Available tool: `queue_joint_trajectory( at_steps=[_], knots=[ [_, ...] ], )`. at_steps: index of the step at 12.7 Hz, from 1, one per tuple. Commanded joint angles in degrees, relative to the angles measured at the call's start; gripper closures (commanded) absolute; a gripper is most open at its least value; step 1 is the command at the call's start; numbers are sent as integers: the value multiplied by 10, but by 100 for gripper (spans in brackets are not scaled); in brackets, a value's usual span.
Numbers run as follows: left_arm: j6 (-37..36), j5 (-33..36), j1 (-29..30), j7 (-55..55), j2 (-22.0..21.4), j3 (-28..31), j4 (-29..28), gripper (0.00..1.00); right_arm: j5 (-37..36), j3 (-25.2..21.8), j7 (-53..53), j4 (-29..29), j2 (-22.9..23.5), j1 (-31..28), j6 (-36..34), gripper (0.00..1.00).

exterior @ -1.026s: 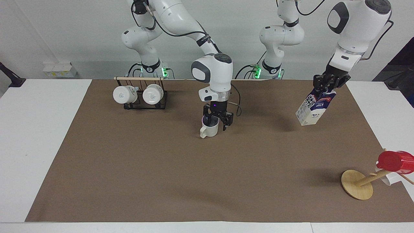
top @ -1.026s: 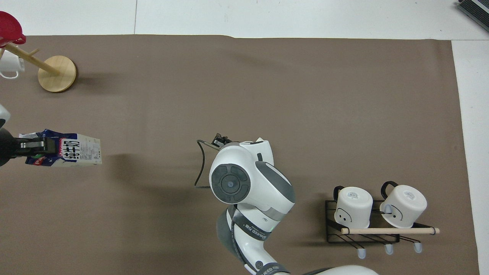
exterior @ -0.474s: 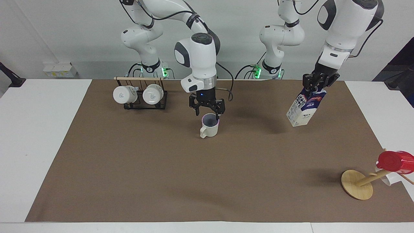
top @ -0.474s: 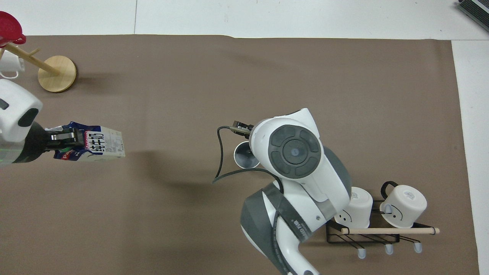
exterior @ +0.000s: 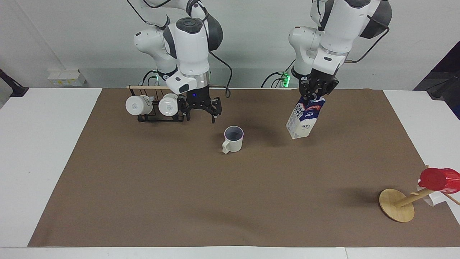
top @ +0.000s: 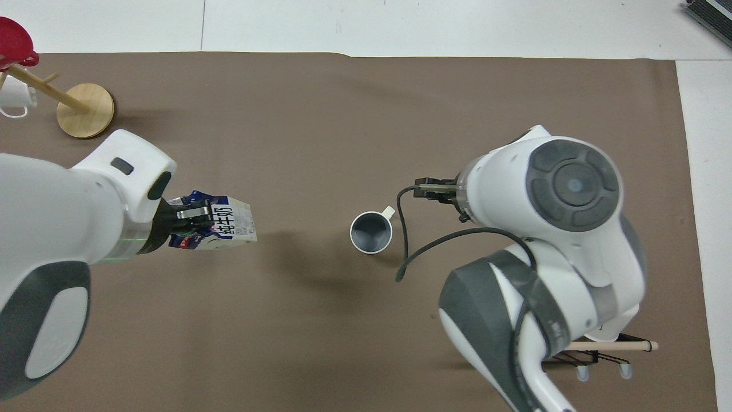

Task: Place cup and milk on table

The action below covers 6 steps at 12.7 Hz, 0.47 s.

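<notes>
The cup [exterior: 233, 139] stands upright on the brown sheet [exterior: 179, 198] of the white table [exterior: 46, 144], near the middle, with nothing touching it. It also shows in the overhead view [top: 372, 232]. My right gripper [exterior: 201, 116] is open and empty, raised over the sheet between the cup and the mug rack. My left gripper [exterior: 316, 94] is shut on the top of the milk [exterior: 303, 120] and holds it tilted above the sheet, beside the cup toward the left arm's end. The milk [top: 223, 224] and left gripper [top: 191, 214] also show from overhead.
A black rack with a wooden rod [exterior: 158, 104] holds two white mugs near the right arm's base. An upright wooden mug stand [exterior: 396, 205] with a red cup [exterior: 440, 179] stands at the left arm's end, far from the robots.
My right gripper has let go of the cup, risen and moved toward the rack. My left gripper has carried the milk closer to the cup.
</notes>
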Motion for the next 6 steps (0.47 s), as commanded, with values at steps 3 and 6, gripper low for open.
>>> queue_joint_trajectory(
  at_steps=[3,6],
  knots=[
    [53,-6,-67,-47,58,11,12,63,25,1,-176,-6,-57,-103,-73,0],
    [64,-5,-96,-55,71,11,10,63,25,1,-271,-6,-77,-179,-106,0]
  ],
)
